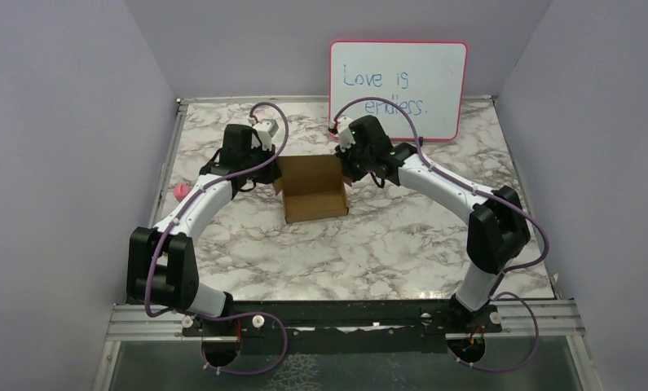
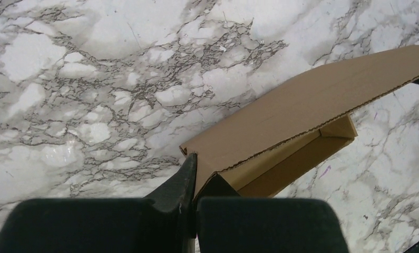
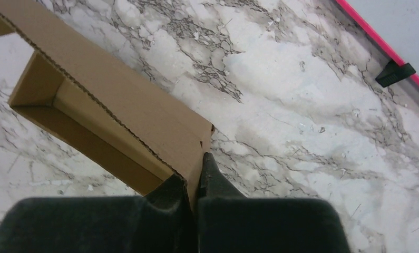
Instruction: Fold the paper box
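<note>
Bright, even light; soft shadows, mostly sharp.

Pink-framed whiteboard [image 1: 398,90] standing at the far edge of the marble table [image 1: 369,244], blue handwritten marker text on its white face, upper line "Love is", lower line set further right "endless.", loosely formed thin letters, closing full stop

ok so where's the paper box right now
In the top view the paper box sits mid-table in front of the whiteboard, its far corners pinched by the left hand and right hand.
</note>
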`<state>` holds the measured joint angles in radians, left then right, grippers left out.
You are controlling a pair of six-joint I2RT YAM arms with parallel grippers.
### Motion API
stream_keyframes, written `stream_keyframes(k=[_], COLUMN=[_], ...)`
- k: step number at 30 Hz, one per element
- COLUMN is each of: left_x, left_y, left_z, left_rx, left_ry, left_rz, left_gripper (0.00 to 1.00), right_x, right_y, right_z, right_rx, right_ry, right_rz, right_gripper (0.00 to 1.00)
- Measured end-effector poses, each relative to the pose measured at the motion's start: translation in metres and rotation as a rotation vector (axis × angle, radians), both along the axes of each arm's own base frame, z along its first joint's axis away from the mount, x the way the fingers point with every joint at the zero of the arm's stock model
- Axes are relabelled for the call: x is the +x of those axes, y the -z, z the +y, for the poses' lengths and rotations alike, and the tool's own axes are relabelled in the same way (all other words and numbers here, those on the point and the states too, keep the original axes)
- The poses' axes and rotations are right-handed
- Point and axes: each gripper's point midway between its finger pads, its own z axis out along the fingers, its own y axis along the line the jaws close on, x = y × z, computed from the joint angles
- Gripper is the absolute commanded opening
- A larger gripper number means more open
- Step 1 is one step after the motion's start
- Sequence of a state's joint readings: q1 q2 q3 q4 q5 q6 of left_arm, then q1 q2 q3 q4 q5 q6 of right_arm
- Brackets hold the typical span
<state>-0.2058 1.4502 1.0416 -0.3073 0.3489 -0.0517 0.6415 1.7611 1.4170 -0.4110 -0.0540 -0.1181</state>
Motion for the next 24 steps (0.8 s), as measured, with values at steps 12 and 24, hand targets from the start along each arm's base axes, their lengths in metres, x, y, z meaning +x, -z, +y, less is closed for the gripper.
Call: stream_keyframes(k=[12, 24], left_x=[0.002, 0.002], left_y=[-0.004, -0.005], left_z=[-0.002, -0.011], left_rx=[-0.075, 0.023], left_ry=[-0.261, -0.373], left_rz=[0.011, -0.050], left_gripper=[0.01, 0.02], right_x=[0.000, 0.005], right_y=[-0.004, 0.001], right_z=[0.007, 0.002], right_rx=[0.097, 0.080], right_ry=[0.277, 0.495], right_rz=[0.039, 0.032], right_gripper=[0.01, 0.01])
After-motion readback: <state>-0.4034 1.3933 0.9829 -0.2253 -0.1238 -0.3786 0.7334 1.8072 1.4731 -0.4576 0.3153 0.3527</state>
